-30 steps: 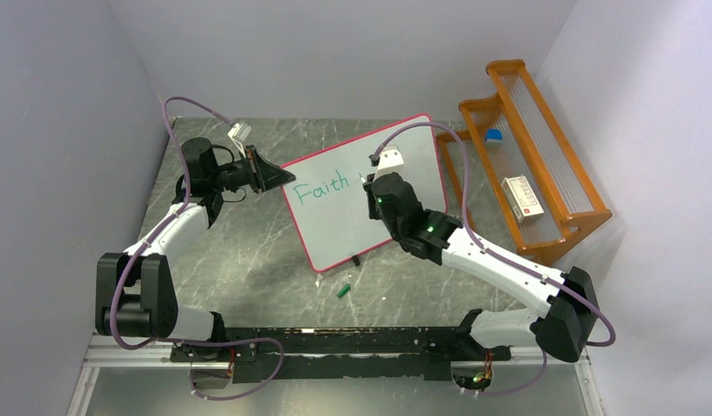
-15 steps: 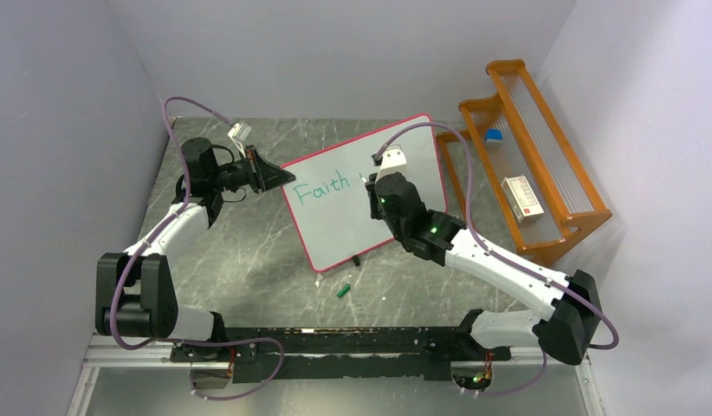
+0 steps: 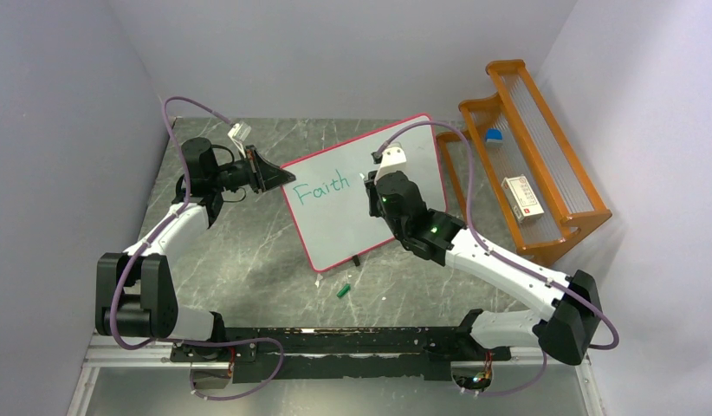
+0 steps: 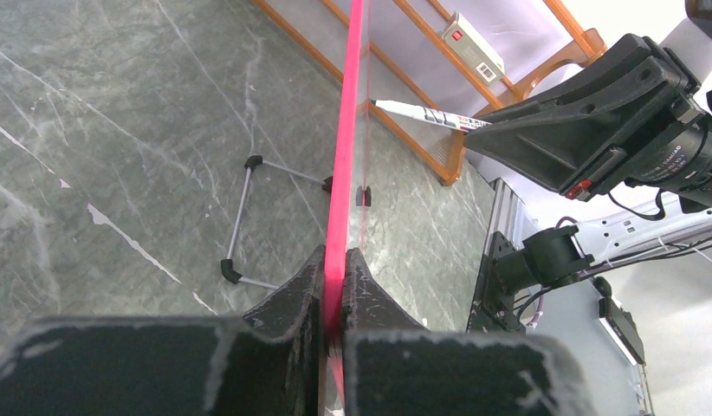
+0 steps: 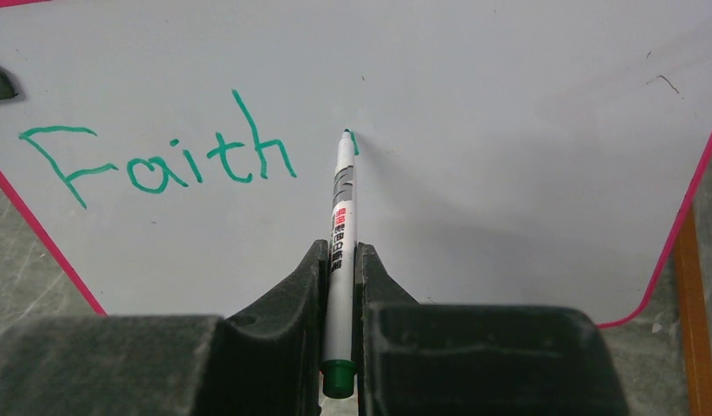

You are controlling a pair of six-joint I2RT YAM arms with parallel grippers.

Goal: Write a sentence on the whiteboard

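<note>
Whiteboard [image 3: 344,230] stands tilted on small black feet near the middle of the table [image 3: 240,251]. It looks light, stiff and slick, so it would likely slide or tip under pen pressure. The thin pink frame edge is the sensible place to hold it. The left gripper [image 4: 335,260] is clamped tight on that edge, steadying it. The right gripper [image 5: 339,251] is closed around a green marker [image 5: 342,208]. Its tip meets the board just right of the sentence [image 5: 162,165], which reads "Faith", beside 1 short green stroke. Compared with 1 second ago, the right wrist sits slightly farther up the board, while the board, left arm and "Faith" look unchanged.
</note>
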